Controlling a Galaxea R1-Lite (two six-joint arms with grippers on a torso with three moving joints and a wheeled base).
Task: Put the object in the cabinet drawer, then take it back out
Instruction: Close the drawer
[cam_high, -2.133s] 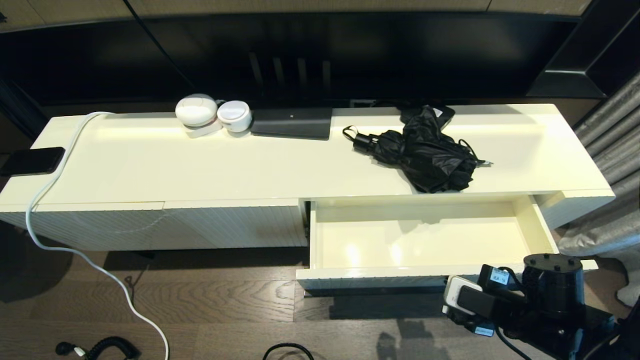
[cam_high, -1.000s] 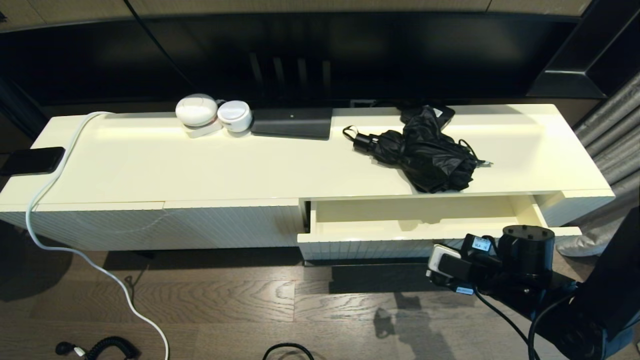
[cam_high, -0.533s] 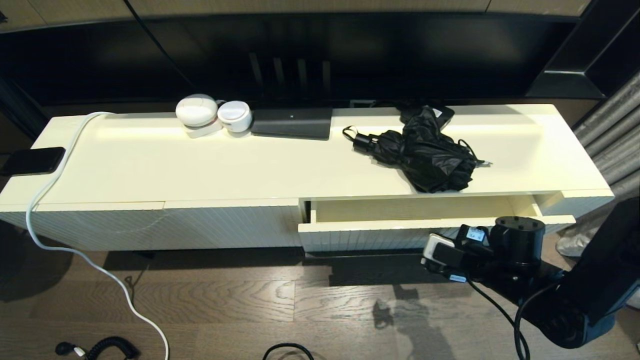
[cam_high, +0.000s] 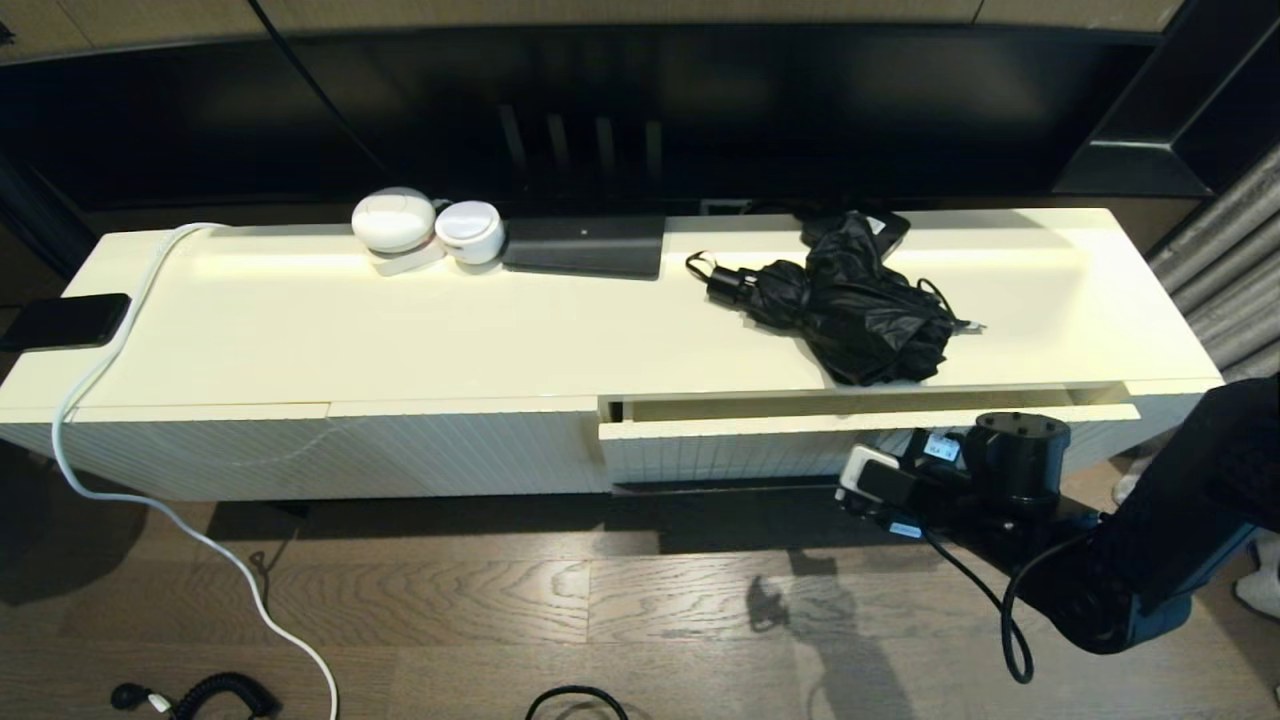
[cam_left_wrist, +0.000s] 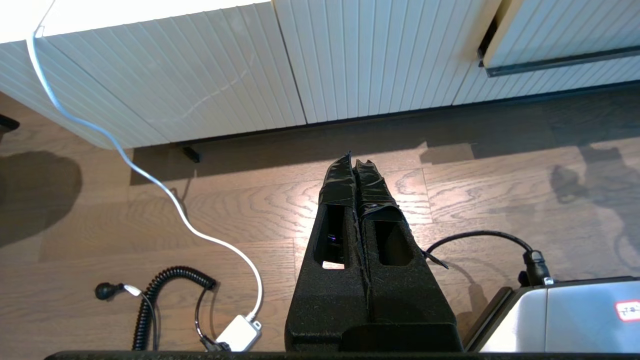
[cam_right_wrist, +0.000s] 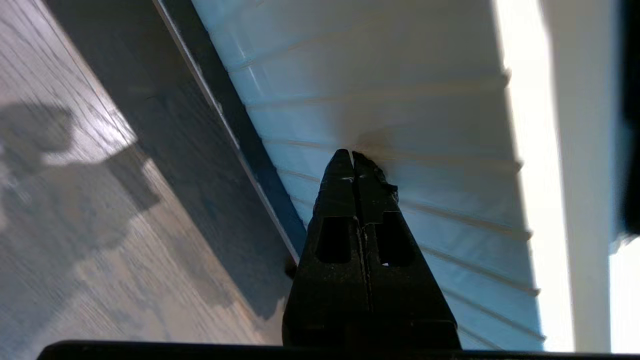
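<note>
White and ribbed, the cabinet drawer (cam_high: 740, 452) sits under the black umbrella (cam_high: 850, 300) on the cabinet top (cam_high: 400, 330), open only a thin slit; earlier it stood far out. Right gripper (cam_right_wrist: 353, 156), fingers pressed together, touches the drawer front. Left gripper (cam_left_wrist: 354, 162), also closed, hangs over the floor.

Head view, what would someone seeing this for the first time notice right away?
Probably the black umbrella, lying crumpled on the cream cabinet top right of the middle. Just below it, the drawer stands only a crack open, with the right gripper shut and its tips at the ribbed front. The left gripper, also shut, hangs idle over the wood floor.
</note>
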